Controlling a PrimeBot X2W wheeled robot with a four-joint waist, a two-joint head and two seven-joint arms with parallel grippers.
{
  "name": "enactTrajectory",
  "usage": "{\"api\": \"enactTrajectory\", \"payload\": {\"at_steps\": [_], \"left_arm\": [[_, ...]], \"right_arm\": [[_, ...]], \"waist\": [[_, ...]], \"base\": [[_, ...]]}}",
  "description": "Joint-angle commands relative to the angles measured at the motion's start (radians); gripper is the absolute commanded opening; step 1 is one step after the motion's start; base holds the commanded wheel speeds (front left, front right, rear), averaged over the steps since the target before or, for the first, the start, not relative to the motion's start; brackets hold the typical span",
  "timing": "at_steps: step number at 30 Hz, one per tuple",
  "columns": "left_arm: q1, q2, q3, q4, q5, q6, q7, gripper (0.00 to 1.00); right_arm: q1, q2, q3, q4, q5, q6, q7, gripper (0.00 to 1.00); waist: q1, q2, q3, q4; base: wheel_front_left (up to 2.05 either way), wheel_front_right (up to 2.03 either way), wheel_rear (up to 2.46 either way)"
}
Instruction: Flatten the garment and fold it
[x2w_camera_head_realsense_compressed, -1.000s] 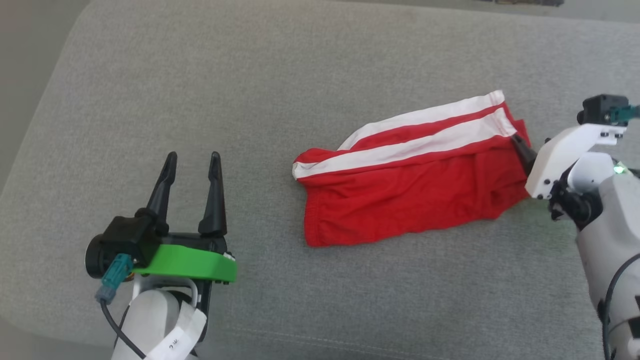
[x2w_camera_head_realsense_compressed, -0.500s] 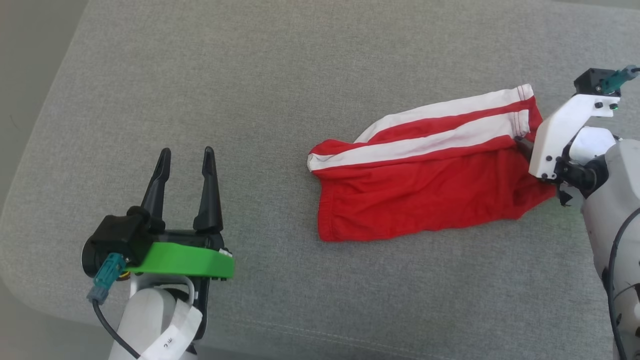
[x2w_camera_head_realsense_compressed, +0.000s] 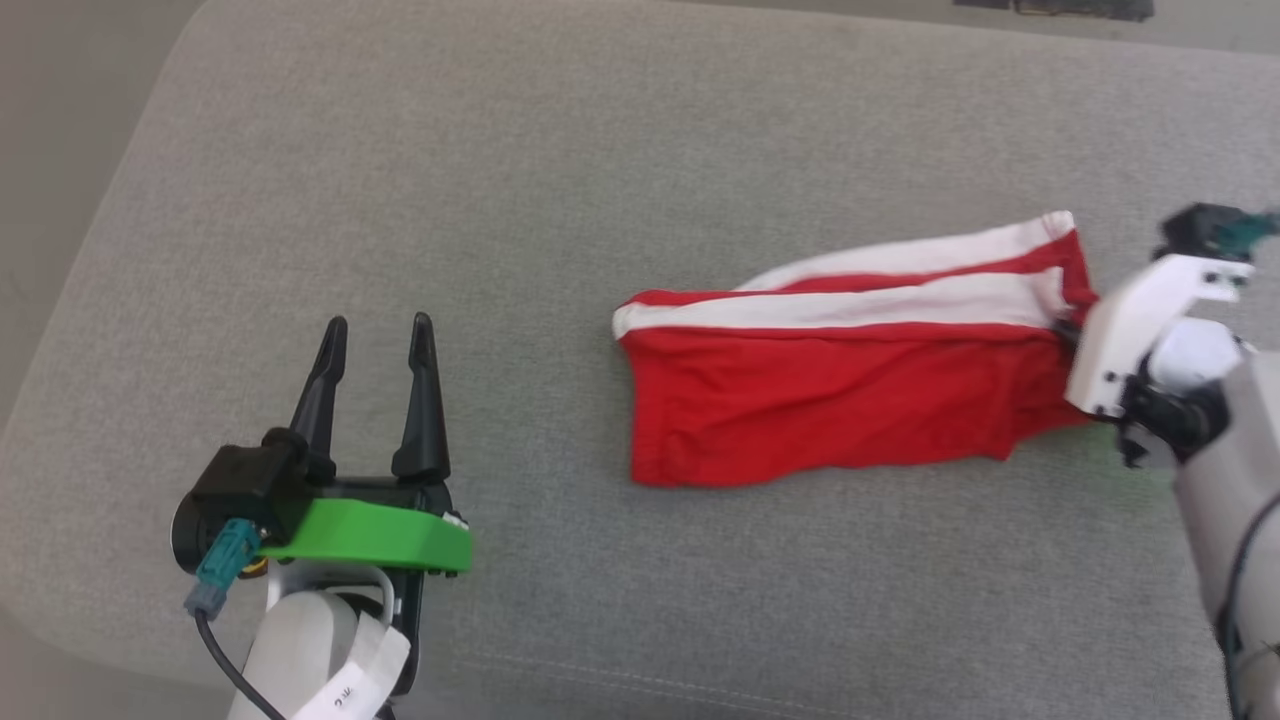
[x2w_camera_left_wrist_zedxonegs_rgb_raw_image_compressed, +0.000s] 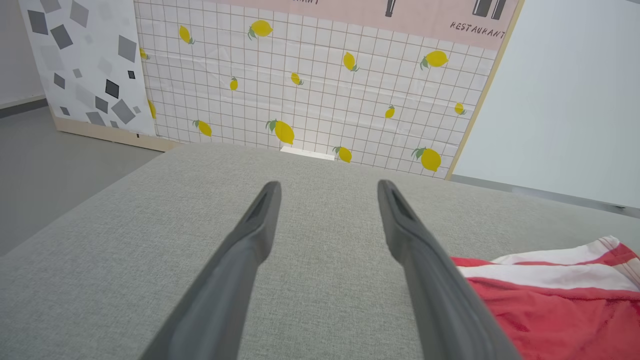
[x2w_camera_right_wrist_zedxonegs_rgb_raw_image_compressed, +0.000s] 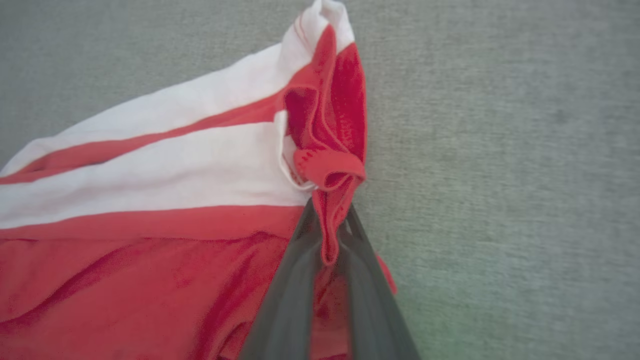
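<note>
Judged as the flattening step, with no fold yet begun. Found the garment (x2w_camera_head_realsense_compressed: 840, 400) lying on the grey cushion (x2w_camera_head_realsense_compressed: 560, 150), toward the robot's right side, drawn out long with its two white stripes along the far edge and the plain red panel nearer, rumpled along the near hem. Saw the right hand (x2w_camera_right_wrist_zedxonegs_rgb_raw_image_compressed: 327, 220) pinched together on a bunched red hem at the garment's right end, just below the lower white stripe, with a loop of fabric standing up between the two dark fingers (x2w_camera_right_wrist_zedxonegs_rgb_raw_image_compressed: 295, 300). Took this for a grip made to tug that end outward and pull the cloth taut. Reckoned the next move to call for a steady draw away from the far end, kept low over the cushion, and most likely a hold on the opposite end too, to avoid dragging the whole piece instead of spreading it. Noted the right forearm at the right edge of the head view, wrist angled down and inward toward the cloth. Noted the left hand (x2w_camera_head_realsense_compressed: 378, 325) well apart from the garment at the lower left, fingers spread wide and empty, pointing away from the robot over bare cushion.
</note>
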Motion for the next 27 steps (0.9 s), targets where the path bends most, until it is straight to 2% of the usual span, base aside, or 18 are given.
{"api": "enactTrajectory", "payload": {"at_steps": [1, 5, 10, 13, 16, 20, 27], "left_arm": [[0.016, -0.003, -0.003, 0.003, -0.01, 0.005, -0.004, 1.0], [0.024, -0.003, -0.011, 0.007, -0.006, 0.002, -0.004, 1.0], [0.03, -0.004, -0.012, 0.012, -0.003, 0.0, -0.004, 1.0], [0.033, -0.004, -0.017, 0.016, -0.004, -0.001, -0.004, 1.0], [0.035, -0.004, -0.022, 0.021, -0.004, -0.002, -0.004, 1.0], [0.041, -0.004, -0.029, 0.029, -0.004, -0.005, -0.004, 1.0], [0.045, -0.004, -0.036, 0.041, -0.003, -0.011, -0.004, 1.0]], "right_arm": [[0.032, -0.026, -0.018, -0.012, 0.008, -0.002, -0.013, 0.0], [0.083, -0.074, -0.068, -0.056, -0.013, -0.002, -0.03, 0.0], [0.136, -0.12, -0.151, -0.114, -0.111, -0.002, -0.038, 0.0], [0.16, -0.121, -0.201, -0.167, -0.196, -0.002, -0.029, 0.0], [0.182, -0.084, -0.215, -0.254, -0.258, -0.002, -0.008, 0.0], [0.223, -0.025, -0.159, -0.424, -0.304, -0.002, 0.042, 0.0], [0.303, 0.017, 0.081, -0.759, -0.287, -0.002, 0.206, 0.0]], "waist": [[0.0, 0.0, -0.018, -0.018], [0.0, 0.0, -0.032, -0.034], [0.0, 0.0, -0.043, -0.056], [0.0, 0.0, -0.047, -0.063], [0.0, 0.0, -0.054, -0.066], [0.0, 0.0, -0.068, -0.065], [0.0, 0.0, -0.085, -0.051]], "base": [[0.0, 0.0, 0.0], [0.0, 0.0, 0.0], [0.0, 0.0, 0.0], [0.0, 0.0, 0.0], [0.0, 0.0, 0.0], [0.0, 0.0, 0.0], [0.0, 0.0, 0.0]]}}
